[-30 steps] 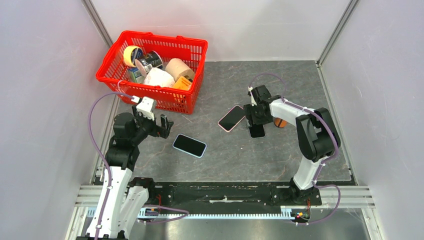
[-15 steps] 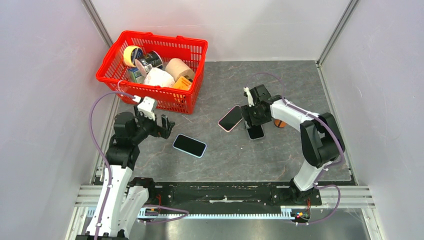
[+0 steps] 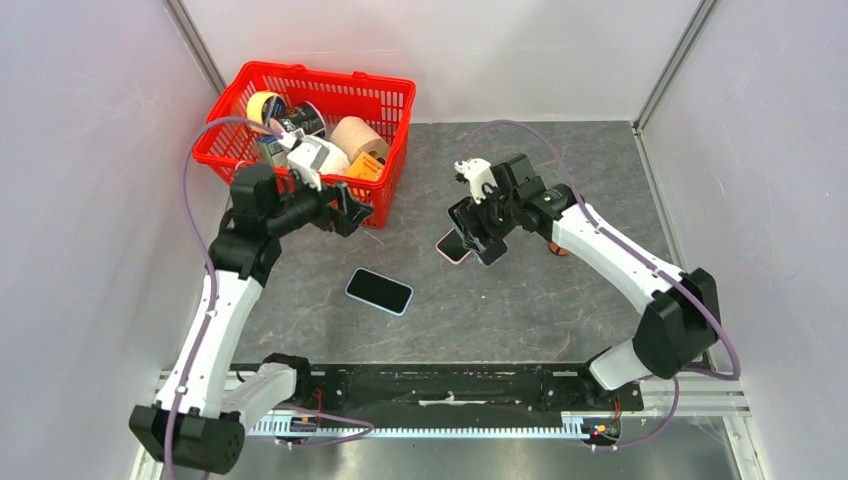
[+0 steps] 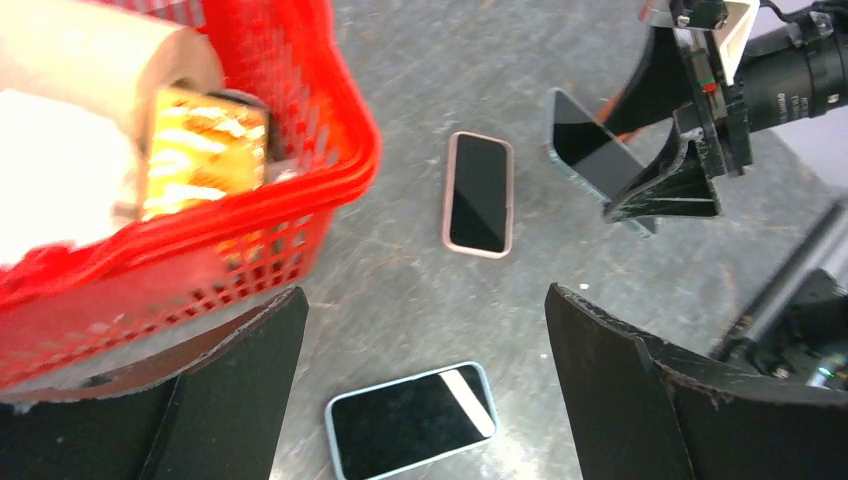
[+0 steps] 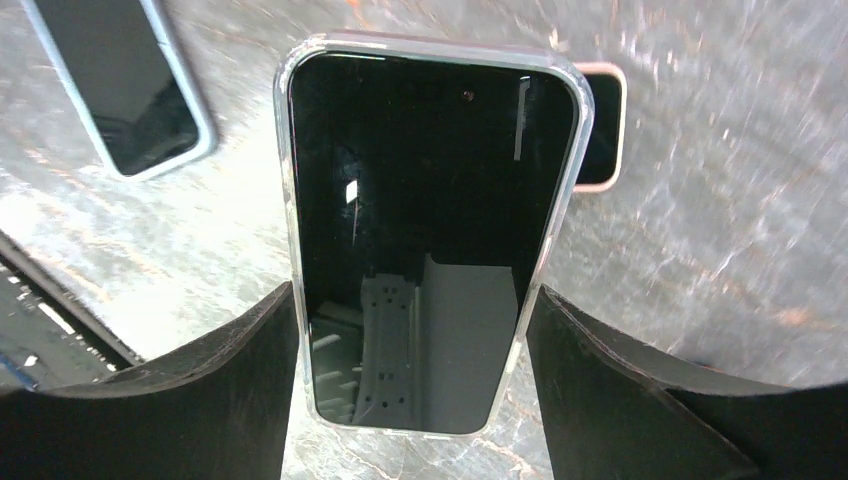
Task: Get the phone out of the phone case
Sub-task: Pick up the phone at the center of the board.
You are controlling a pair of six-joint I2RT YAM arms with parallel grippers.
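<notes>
Gripping the phone (image 5: 430, 230), not yet out of its case (image 5: 578, 130), in the right tool (image 3: 478, 228) above the bench (image 3: 500, 310), the robot has its left tool (image 3: 350, 213) spread empty by the basket (image 3: 330, 74), so the removal is all left to do.

— What sort of place is this?
— A lab robot cell. Plain white panels (image 3: 90, 200) close off the left, back and right, aluminium posts (image 3: 197, 45) run up the upper corners, and a mounting rail (image 3: 450, 385) crosses the bottom of the frame.
</notes>
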